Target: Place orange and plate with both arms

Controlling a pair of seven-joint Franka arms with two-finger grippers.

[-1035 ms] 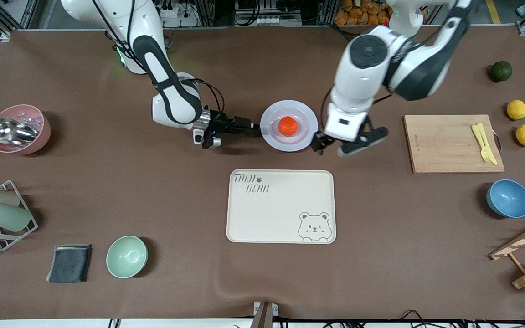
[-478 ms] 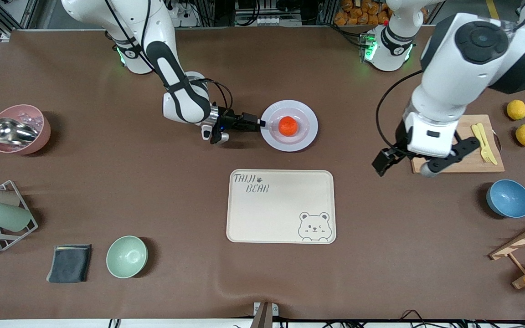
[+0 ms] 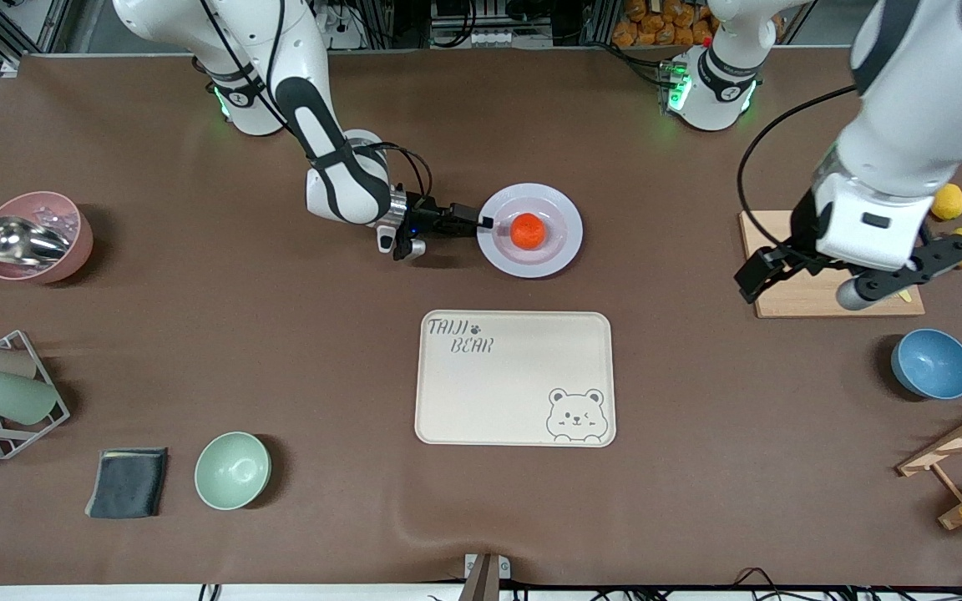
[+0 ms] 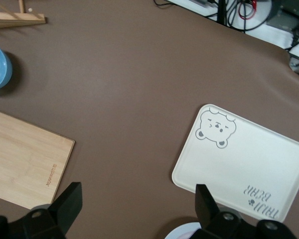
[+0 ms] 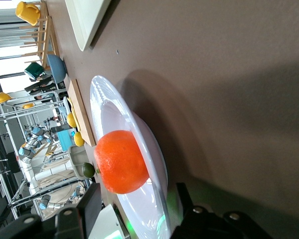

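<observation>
Brown table: right gripper (image 3: 485, 224) astride plate (image 3: 552, 250) rim under orange (image 5: 120, 162), grip unclear; left gripper (image 3: 853, 271) spread wide

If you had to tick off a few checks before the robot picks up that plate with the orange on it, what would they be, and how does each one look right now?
1. Orange sits on the plate, near its middle: ok.
2. Right gripper is at the plate's rim, at the edge toward the right arm's end of the table: ok.
3. Right gripper is firmly clamped on the rim: cannot tell.
4. Left gripper is open and away from the plate, up over the cutting board: ok.
5. Tray, nearer the front camera than the plate, has nothing on it: ok.
</observation>
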